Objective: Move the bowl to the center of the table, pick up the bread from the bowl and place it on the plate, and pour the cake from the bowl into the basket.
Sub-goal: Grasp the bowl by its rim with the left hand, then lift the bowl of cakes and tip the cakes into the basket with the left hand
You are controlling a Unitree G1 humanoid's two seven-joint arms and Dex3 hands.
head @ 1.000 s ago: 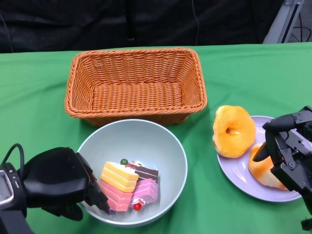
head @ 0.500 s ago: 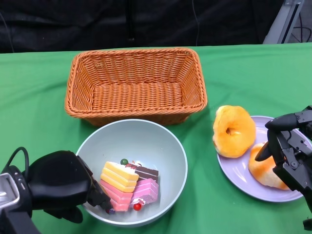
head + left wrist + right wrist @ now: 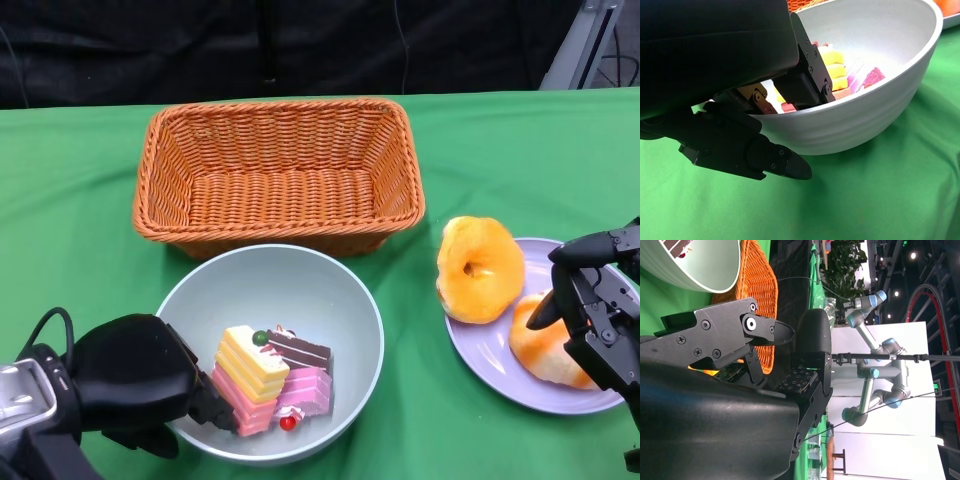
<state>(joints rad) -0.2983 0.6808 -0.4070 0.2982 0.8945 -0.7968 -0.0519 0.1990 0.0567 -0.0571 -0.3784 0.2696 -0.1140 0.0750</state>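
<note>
Left wrist view shows the left robot hand [image 3: 765, 107] reaching over the near rim of the bowl [image 3: 300, 300], just in front of the basket [image 3: 280, 170]; looks rigid, smooth and slippery, loose cake [image 3: 270, 380] slides, right robot hand [image 3: 595, 320] open.

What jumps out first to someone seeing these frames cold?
The pale bowl of bright cake slices at front centre, the left hand reaching over its rim. Behind it sits an orange wicker basket, and to the right two golden breads on a lilac plate, beside the right hand.
</note>
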